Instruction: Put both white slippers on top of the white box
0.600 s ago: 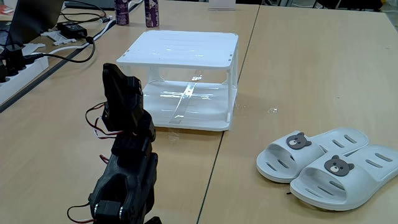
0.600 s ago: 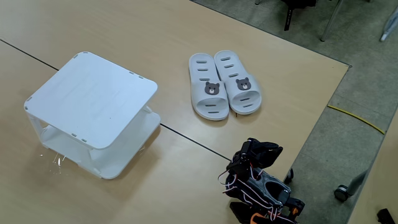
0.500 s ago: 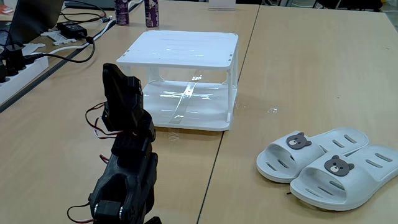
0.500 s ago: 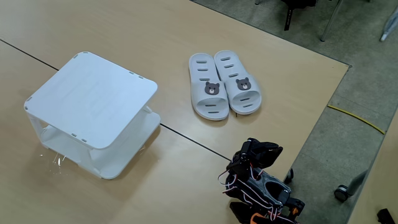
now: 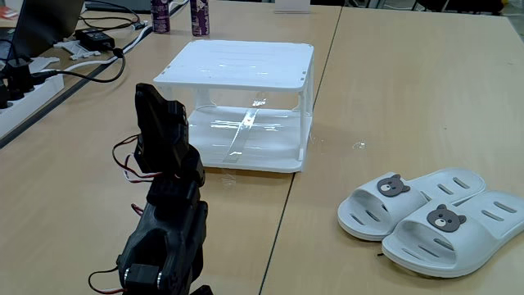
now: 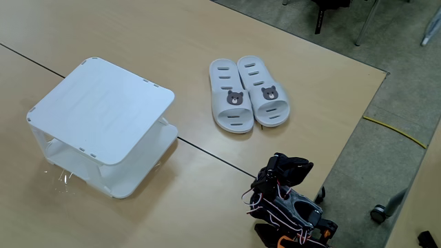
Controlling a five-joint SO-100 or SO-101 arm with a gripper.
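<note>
Nothing has moved since a moment ago, so the job has not started. The two white slippers [image 5: 430, 215] [image 6: 249, 93] with little bear faces lie side by side on the surface [image 5: 409, 98], well apart from the white box [image 5: 241, 98] [image 6: 103, 120]. The box top is bare. The arm [image 5: 164, 205] is folded up, and its end effector is closed.

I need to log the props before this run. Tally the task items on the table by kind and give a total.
White bear-face slippers: 2, one beside the other, touching, both on the table.
White two-tier stand: 1, its top bare.
Total: 3
</note>
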